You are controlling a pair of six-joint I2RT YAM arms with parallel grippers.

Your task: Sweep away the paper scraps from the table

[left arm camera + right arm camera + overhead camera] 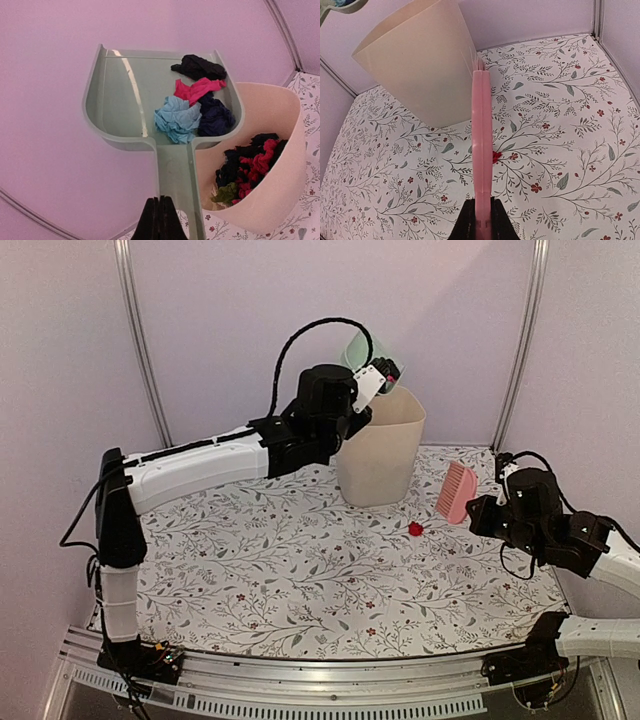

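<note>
Table (300, 570): red scrap (415, 529); dustpan (125, 95) above bin (385, 450)

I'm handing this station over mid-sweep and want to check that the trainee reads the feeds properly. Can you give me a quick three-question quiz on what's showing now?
1. True or false: the dustpan in the left gripper is empty.
2. In the top view, what lies loose on the table? A) nothing B) one red scrap C) three pink scraps
3. Fill in: the right gripper is shut on the pink ____.

Key
1. False: it carries several paper scraps, held up above the bin.
2. B
3. brush
</note>
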